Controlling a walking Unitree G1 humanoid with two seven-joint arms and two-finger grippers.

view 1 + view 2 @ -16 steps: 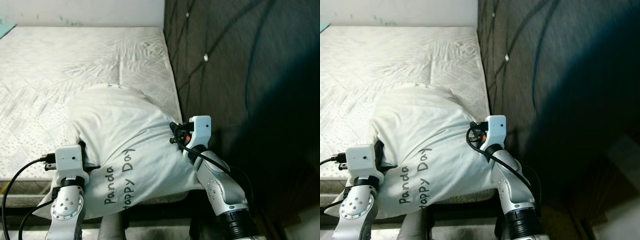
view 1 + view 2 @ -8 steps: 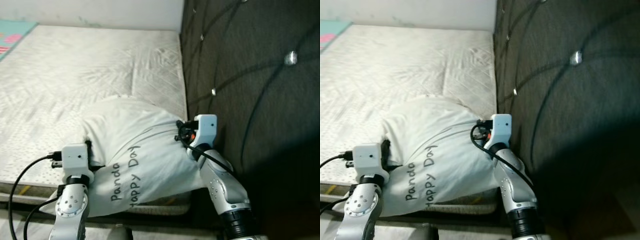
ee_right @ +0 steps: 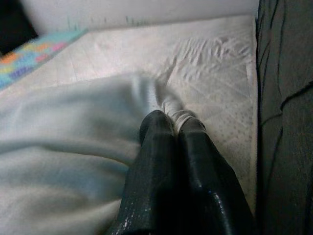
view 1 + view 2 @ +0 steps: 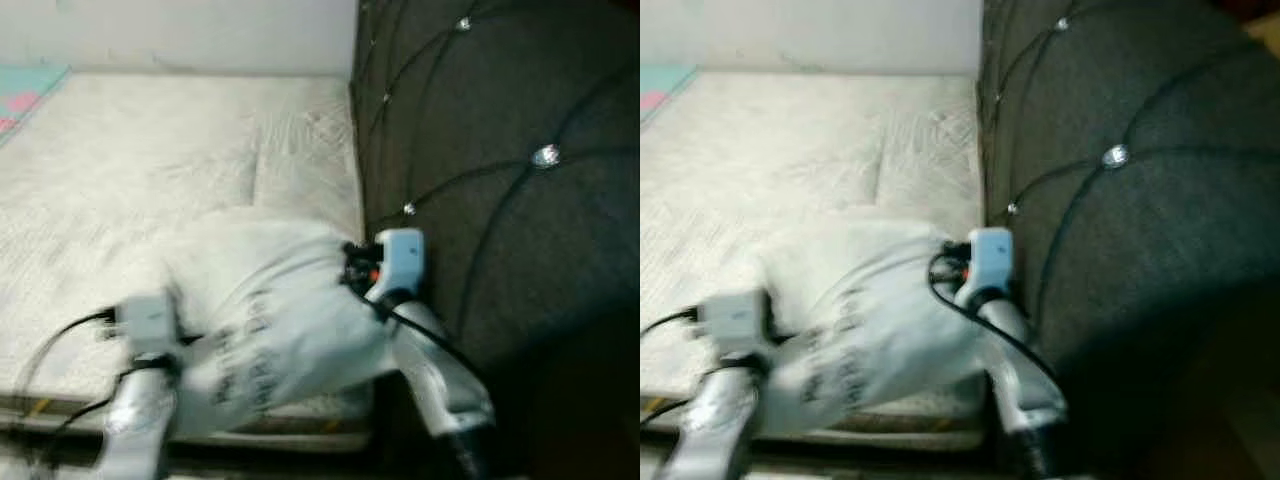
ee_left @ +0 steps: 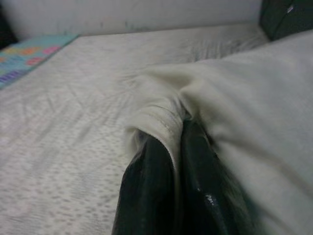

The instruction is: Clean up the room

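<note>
A white pillow (image 4: 265, 320) with dark lettering is held up over the near corner of the mattress (image 4: 150, 170), next to the dark headboard (image 4: 500, 160). My left gripper (image 5: 178, 134) is shut on a fold of the pillow's left edge. On the pillow's right edge, by the headboard, my right gripper (image 3: 175, 122) is shut on a pinch of its fabric. Both arms hold the pillow between them; the left arm (image 4: 140, 400) is blurred, the right arm (image 4: 420, 350) stands close to the headboard.
The tufted dark headboard with shiny studs (image 4: 545, 155) rises along the right. A pale wall (image 4: 180, 30) runs behind the mattress. A turquoise patterned mat (image 5: 29, 61) lies at the far left corner. The mattress front edge (image 4: 280, 425) is just below the pillow.
The camera has shifted and the picture is now blurred. The pillow stays gripped at both sides and is now held higher, close to the headboard.
</note>
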